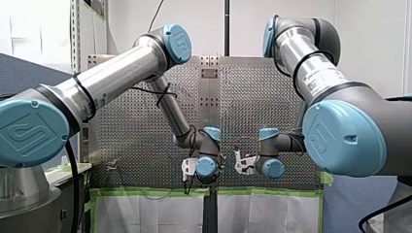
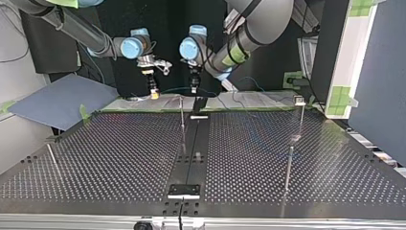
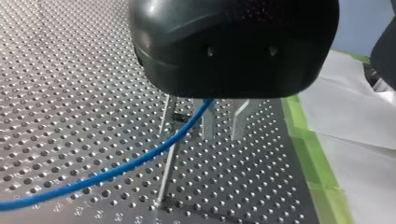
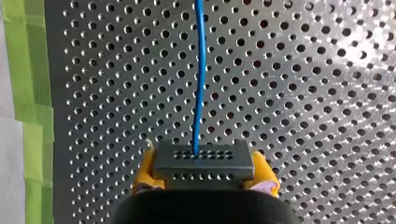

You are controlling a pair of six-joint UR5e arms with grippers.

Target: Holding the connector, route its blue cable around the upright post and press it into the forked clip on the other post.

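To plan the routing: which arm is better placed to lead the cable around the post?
Right. My right gripper clamps the connector, cable running ahead; my left gripper stands open, empty.

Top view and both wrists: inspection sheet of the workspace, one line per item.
Surface: perforated table, green tape along its edge.
Job's things: connector clamped between yellow pads; upright post mid-table; post with clip at the top view's right.
Clutter: extra post nearer the camera in the top view.
Grippers: right gripper shut on the connector; left gripper open, nothing between its metal fingers.
Cables: blue cable runs straight ahead from the connector; it passes beside the left gripper. Whether it is routed, cannot tell.
Surroundings: grey sheet at the top view's left.
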